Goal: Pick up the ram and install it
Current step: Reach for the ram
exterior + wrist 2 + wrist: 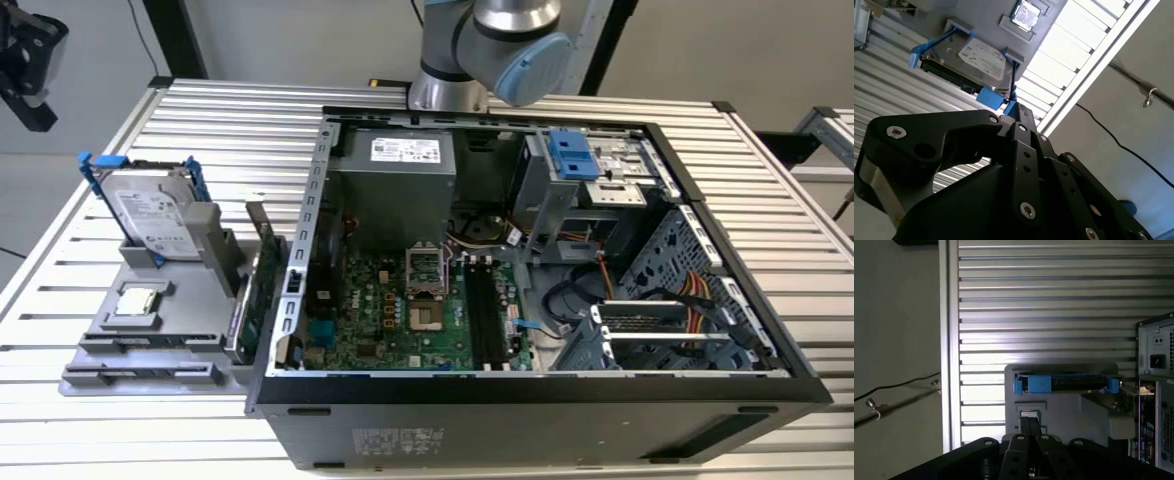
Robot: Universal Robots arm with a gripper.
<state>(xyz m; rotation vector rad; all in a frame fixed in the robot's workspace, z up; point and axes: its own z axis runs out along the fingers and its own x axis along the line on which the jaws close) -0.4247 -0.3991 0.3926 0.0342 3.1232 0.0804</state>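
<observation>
Exterior view: even, soft overhead light with weak shadows. The ribbed silver aluminium table (200, 110) is bright. The interior of the open black computer case (534, 420) is shaded, darkest around the power supply.

Second wrist view: table slats blown out white near the edge, and the black gripper (1019, 112) is underexposed in front.

First wrist view: glare patch on the slats. The plain grey surface beside the table (899, 315) is dim.

The pincer (1029, 420) is closed, fingers touching.
</observation>
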